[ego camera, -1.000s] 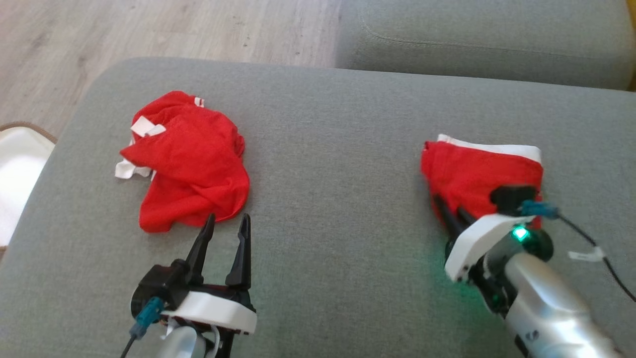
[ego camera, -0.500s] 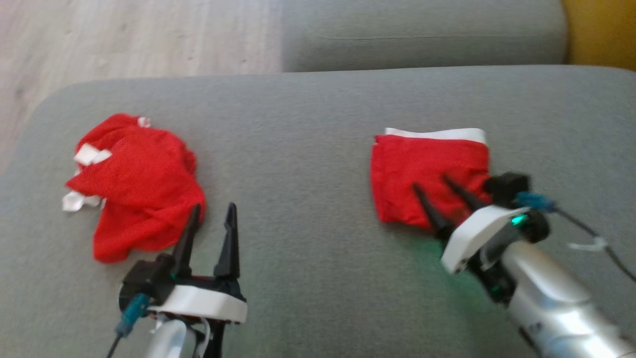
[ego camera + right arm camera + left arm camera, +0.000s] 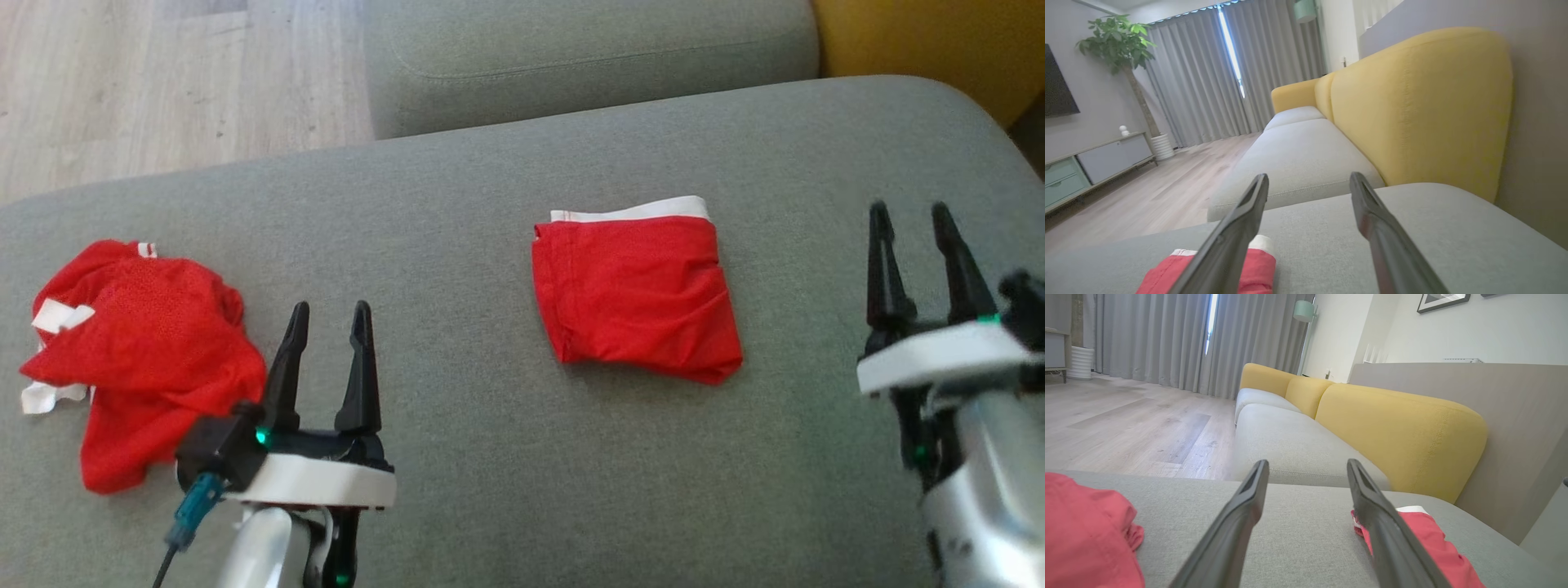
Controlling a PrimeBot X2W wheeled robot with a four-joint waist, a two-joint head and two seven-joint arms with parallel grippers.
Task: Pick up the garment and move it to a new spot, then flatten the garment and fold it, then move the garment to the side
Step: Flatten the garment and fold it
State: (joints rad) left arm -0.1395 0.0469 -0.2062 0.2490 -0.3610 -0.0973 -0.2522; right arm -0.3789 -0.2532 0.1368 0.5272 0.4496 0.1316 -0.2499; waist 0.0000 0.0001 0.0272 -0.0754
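Observation:
A folded red garment [image 3: 637,294] with a white waistband lies flat on the grey sofa seat [image 3: 457,212], right of centre. The right wrist view catches its edge [image 3: 1257,265] at the bottom left, and the left wrist view shows it [image 3: 1425,539] at the lower right. My right gripper [image 3: 913,216] stands open to the right of it, apart from the cloth, holding nothing. A second red garment [image 3: 139,359] lies crumpled at the left, also in the left wrist view [image 3: 1086,531]. My left gripper [image 3: 328,312] is open beside it, empty.
A second grey seat cushion [image 3: 588,57] lies beyond the one in front of me. Yellow backrests [image 3: 1396,433] run along the right side [image 3: 1412,106]. Wooden floor [image 3: 163,82] lies past the sofa's left edge.
My right gripper has let go of the folded garment and drawn back to its right. The head camera has turned right, shifting the whole picture left.

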